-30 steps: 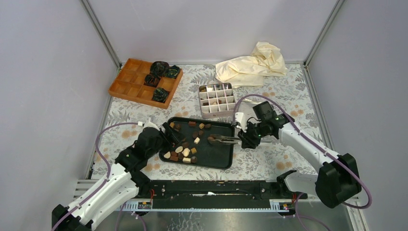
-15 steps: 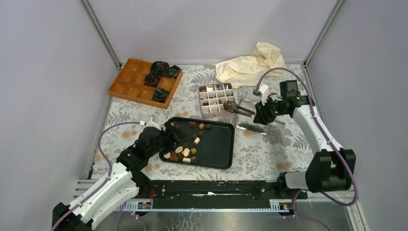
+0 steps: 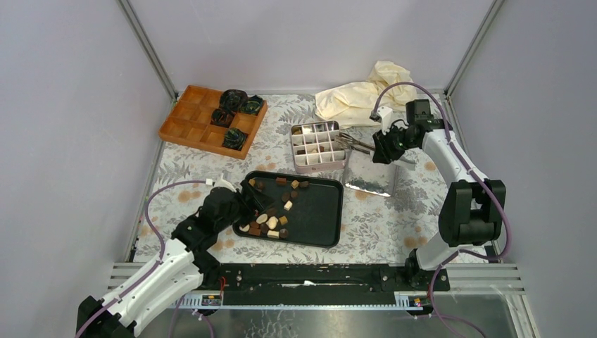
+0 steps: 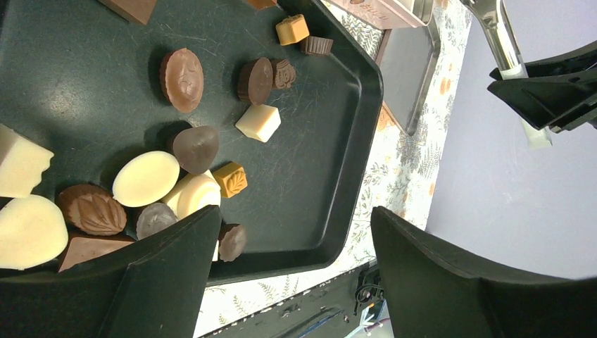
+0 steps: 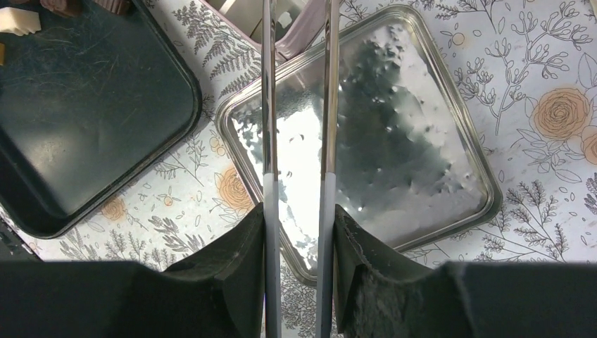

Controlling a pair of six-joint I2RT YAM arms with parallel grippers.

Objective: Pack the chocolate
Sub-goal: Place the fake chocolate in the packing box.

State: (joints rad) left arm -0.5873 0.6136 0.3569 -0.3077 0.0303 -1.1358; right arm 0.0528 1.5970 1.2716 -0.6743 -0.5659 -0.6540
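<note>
In the top view, the right gripper (image 3: 379,146) is seen clenched on a pair of metal tongs (image 3: 355,144). Their tips are held at the right rim of the divided tin (image 3: 317,146), toward the far right corner of the table (image 3: 204,169). Some compartments are already filled. Whether a piece is pinched in the tips cannot be told. Most of the chocolate (image 3: 271,215) is found loose in the left half of the black tray (image 3: 320,225), near the table's front edge. The left gripper (image 3: 248,196) is poised there, released. The tin's lid (image 3: 369,179) is laid flat to the right of tray and tin.

In the left wrist view, the jaws are shown spread wide with nothing between them. Dark, tan and cream pieces are crowded together, several touching.

In the right wrist view, the two tong arms are seen pressed between the pads, parallel with a gap kept between them. Their tips are cut off by the top edge.

The step in hand is judged to be a drop into the tin. The tips should be centred over an empty cell and lowered inside the dividers. The squeeze should then be eased slowly, so that neither the piece nor the light tin is knocked aside.
</note>
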